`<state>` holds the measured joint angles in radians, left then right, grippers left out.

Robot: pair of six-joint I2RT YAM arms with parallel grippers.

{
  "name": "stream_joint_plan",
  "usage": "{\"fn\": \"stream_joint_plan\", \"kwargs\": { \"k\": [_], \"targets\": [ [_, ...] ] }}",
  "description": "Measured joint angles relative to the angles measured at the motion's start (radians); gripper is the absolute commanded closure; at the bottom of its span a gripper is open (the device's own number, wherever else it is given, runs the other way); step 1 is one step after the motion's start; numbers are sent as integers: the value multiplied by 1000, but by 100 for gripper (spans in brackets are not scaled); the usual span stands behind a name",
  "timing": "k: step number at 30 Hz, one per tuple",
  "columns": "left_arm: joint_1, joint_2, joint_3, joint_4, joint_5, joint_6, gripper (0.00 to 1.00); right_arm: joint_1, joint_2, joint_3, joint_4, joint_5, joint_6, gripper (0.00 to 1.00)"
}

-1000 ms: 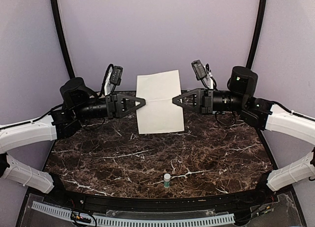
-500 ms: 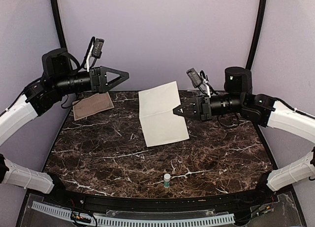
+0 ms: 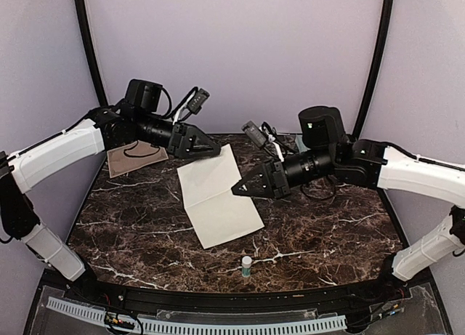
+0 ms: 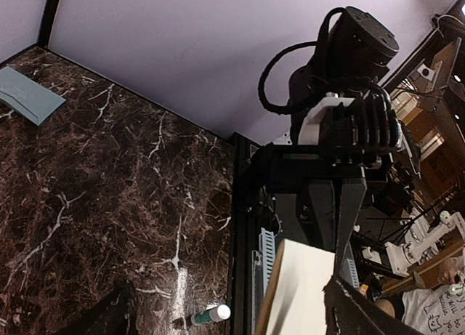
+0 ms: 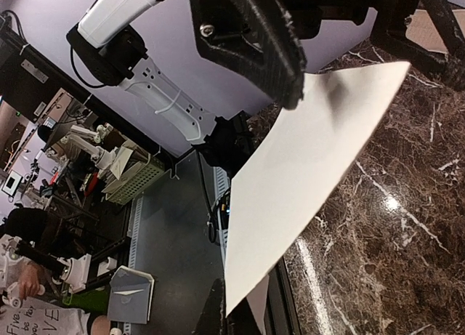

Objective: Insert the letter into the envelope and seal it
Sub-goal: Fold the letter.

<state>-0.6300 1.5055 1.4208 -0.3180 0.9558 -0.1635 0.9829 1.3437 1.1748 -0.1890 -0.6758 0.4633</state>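
Since half a second ago the left pincer point(image 3: 209, 151) has swung down from above the tan paper point(image 3: 134, 159) to the far corner of the letter point(image 3: 218, 200), while the right pincer point(image 3: 237, 190) has carried that sheet lower and nearer to us. The right pincer is pressed together on the letter's right edge; the left is spread, its fingers either side of the far edge and not yet gripping. The envelope point(image 4: 25, 95) lies flat on the table point(image 3: 327, 226), well apart from the left pincer and untouched. We judge that we are at the letter-handling step, with insertion not begun. Next the left pincer needs to close squarely on the edge between its fingers, without creasing it, so both pincers can steer the sheet toward the envelope. The glue stick point(image 3: 247, 265) stands well nearer than the right pincer, for the sealing.
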Motion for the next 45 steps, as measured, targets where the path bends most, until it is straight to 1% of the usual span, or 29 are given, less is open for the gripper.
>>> {"fn": "stream_joint_plan", "kwargs": {
  "k": [2, 4, 6, 8, 9, 10, 11, 12, 16, 18, 23, 24, 25, 27, 29, 30, 34, 35, 36, 37, 39, 40, 45],
  "targets": [
    [-7, 6, 0, -3, 61, 15, 13, 10, 16, 14, 1, -1, 1, 100],
    [-15, 6, 0, -5, 118, 29, 17, 18, 31, 24, 2, -2, 2, 100],
    [-20, 6, 0, -5, 175, 43, 23, 22, 41, 27, 2, -2, 4, 100],
    [-22, 7, 0, -7, 217, 56, 36, 23, 48, 28, 2, 0, 7, 100],
    [-23, 7, 0, -7, 236, 62, 39, 23, 50, 28, 2, 0, 9, 100],
    [-23, 8, 0, -9, 250, 64, 46, 23, 51, 30, 2, -1, 10, 100],
    [-24, 8, -1, -6, 265, 70, 50, 24, 53, 32, 2, 0, 11, 100],
    [-24, 8, -2, -7, 279, 74, 57, 24, 55, 34, 2, 0, 13, 100],
    [-24, 21, -4, 2, 312, 77, 73, 25, 65, 42, 7, 0, 19, 100],
    [-23, 30, -5, 5, 320, 77, 79, 25, 68, 43, 6, 1, 20, 100],
    [-24, 50, -9, 19, 330, 69, 85, 26, 72, 45, 0, 8, 19, 100],
    [-24, 52, -9, 22, 331, 66, 89, 25, 72, 45, 0, 10, 19, 100],
    [-24, 53, -10, 27, 331, 65, 95, 26, 72, 46, -1, 12, 19, 100],
    [-24, 54, -10, 33, 330, 64, 100, 26, 72, 46, -1, 18, 19, 100],
    [-24, 54, -10, 32, 325, 64, 100, 26, 72, 46, -2, 23, 19, 100],
    [-24, 54, -10, 31, 321, 68, 100, 26, 72, 46, -2, 25, 19, 97],
    [-24, 51, -25, 50, 295, 65, 100, 26, 71, 46, 7, 46, 25, 66],
    [-24, 45, -45, 74, 291, 54, 100, 27, 68, 44, 18, 53, 30, 60],
    [-24, 36, -69, 96, 288, 38, 100, 27, 61, 36, 38, 61, 37, 57],
    [-24, 28, -94, 119, 285, 19, 100, 28, 53, 26, 58, 68, 45, 58],
    [-24, 14, -136, 163, 282, -14, 100, 30, 29, -1, 103, 82, 60, 65],
    [-24, 11, -149, 180, 281, -29, 100, 30, 21, -9, 122, 87, 66, 67],
    [-24, -2, -167, 243, 279, -79, 100, 30, 14, -16, 211, 106, 95, 68]
  ]
}}
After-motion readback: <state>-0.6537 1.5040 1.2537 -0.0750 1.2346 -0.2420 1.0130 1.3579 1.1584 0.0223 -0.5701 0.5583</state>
